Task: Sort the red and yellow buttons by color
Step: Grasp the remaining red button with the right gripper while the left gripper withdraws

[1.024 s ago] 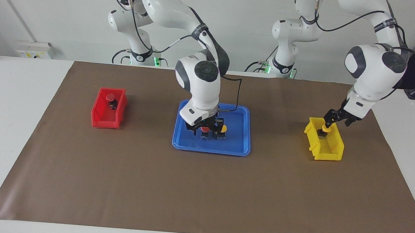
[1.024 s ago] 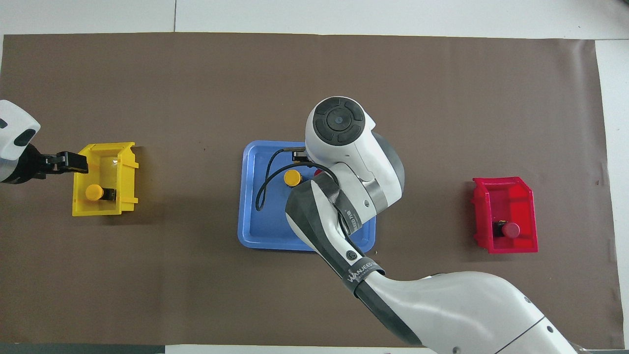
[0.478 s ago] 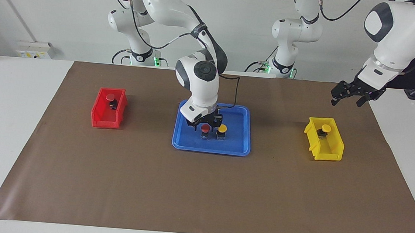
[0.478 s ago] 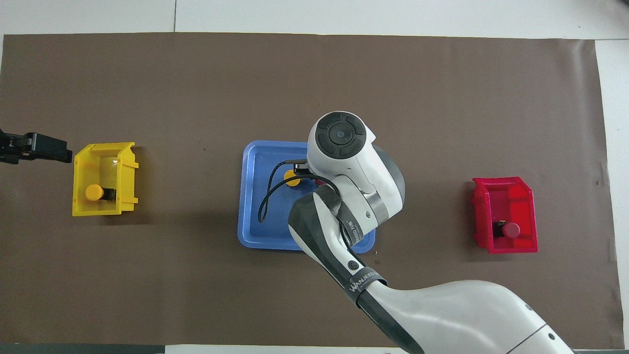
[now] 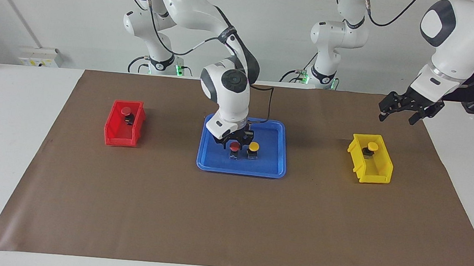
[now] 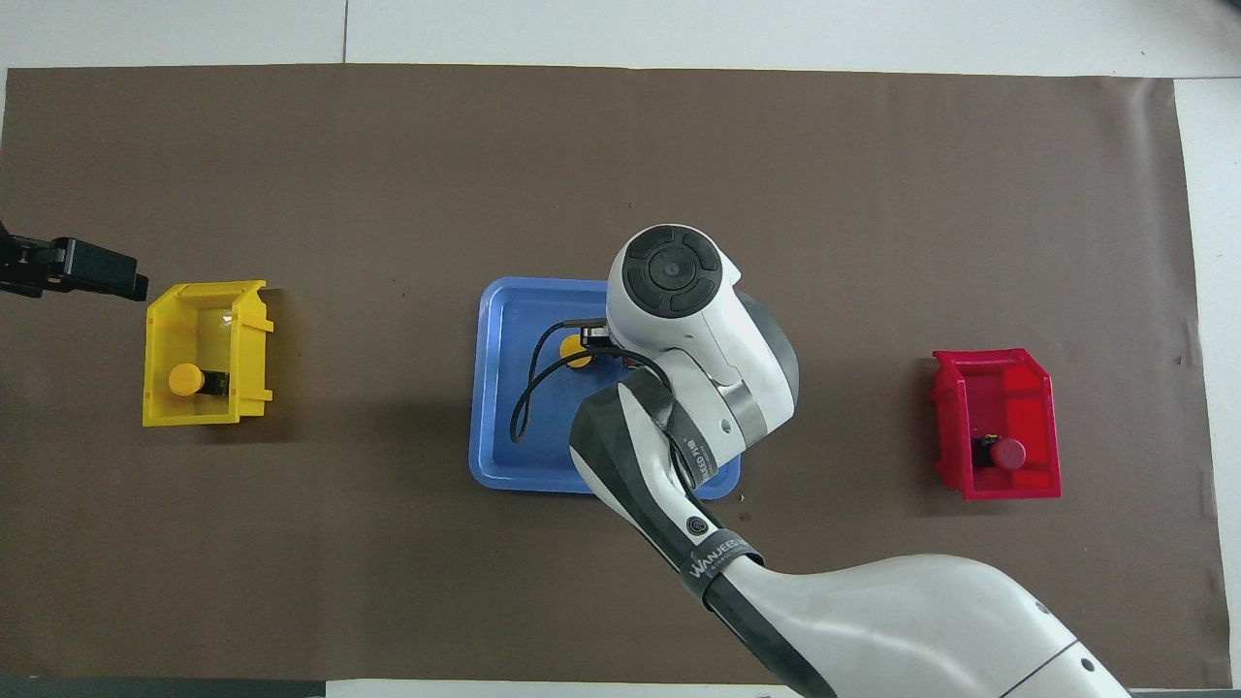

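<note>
my right gripper (image 5: 233, 143) is down in the blue tray (image 5: 274, 166), fingers either side of the red button (image 5: 234, 146); whether they've pinched it yet i can't tell. a yellow button (image 5: 253, 146) stands just beside it, toward the left arm's end. my left gripper (image 5: 404, 109) hangs wide open, empty, over the mat by the yellow bin (image 5: 380, 171), where one yellow button (image 5: 371, 146) already lies. another red button (image 5: 126, 110) sits in the red bin (image 5: 115, 135). these look light, rigid, smooth-capped; i'd grip the black body under the cap, squarely, so it doesn't tip.
</note>
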